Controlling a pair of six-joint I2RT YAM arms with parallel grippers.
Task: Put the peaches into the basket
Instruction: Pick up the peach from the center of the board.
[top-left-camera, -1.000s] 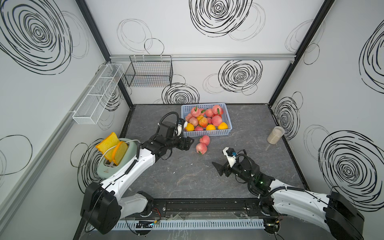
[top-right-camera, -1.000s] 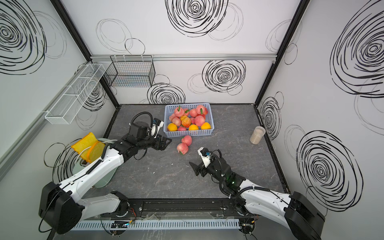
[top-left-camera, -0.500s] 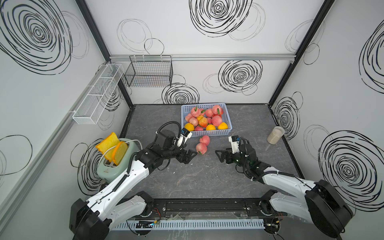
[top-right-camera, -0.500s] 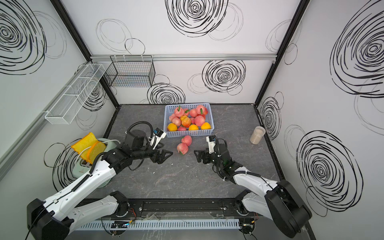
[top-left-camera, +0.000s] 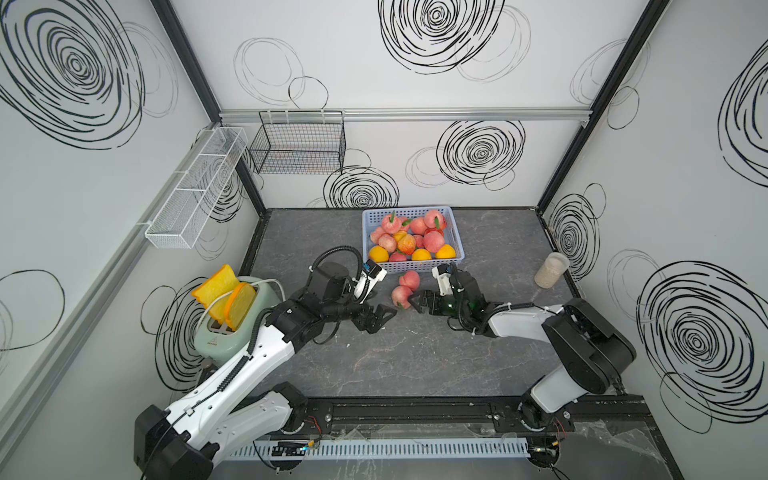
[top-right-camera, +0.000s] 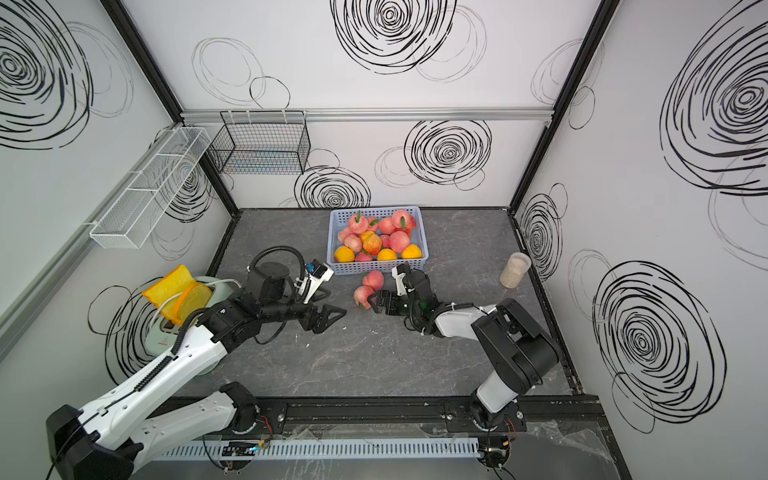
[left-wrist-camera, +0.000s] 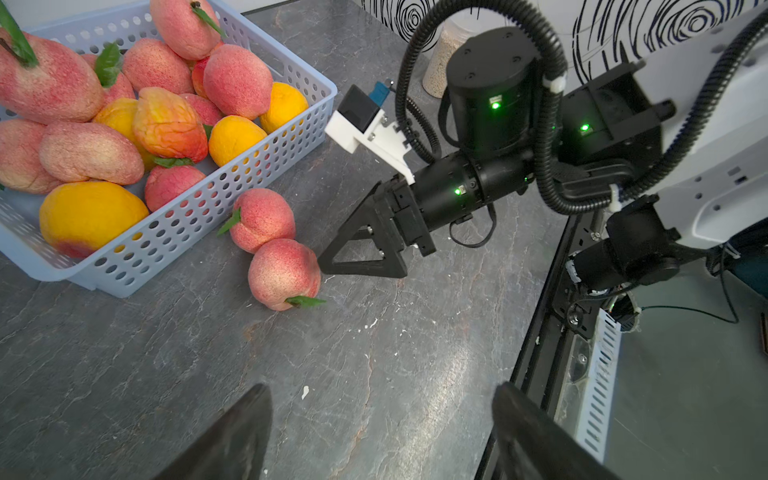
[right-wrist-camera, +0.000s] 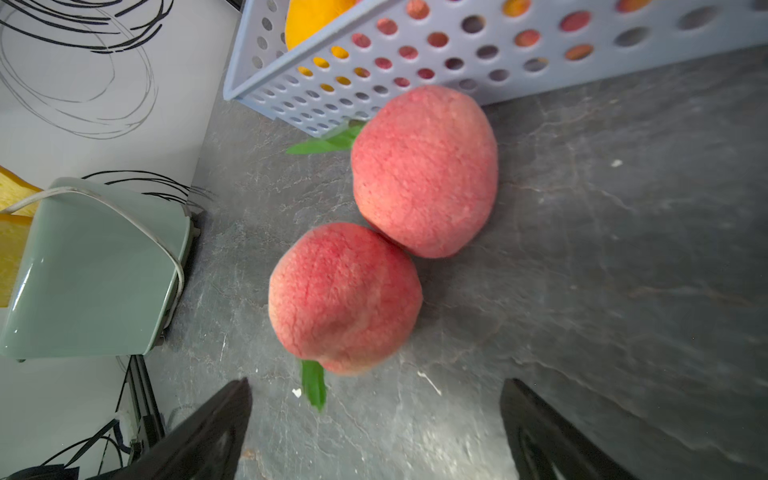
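Two touching peaches (right-wrist-camera: 345, 295) lie outside the basket (right-wrist-camera: 540, 70); our jaws, both spread wide and empty, could knock one rolling across the worktop (right-wrist-camera: 623, 291).

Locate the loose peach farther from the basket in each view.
Top view: peach in front of the basket, just ahead of the open right gripper.
Top view: peach, same spot.
Left wrist: peach, touching the other loose peach.
Right wrist: peach, the one farther from the basket.
Landmark: the basket's holed wall, in all four.
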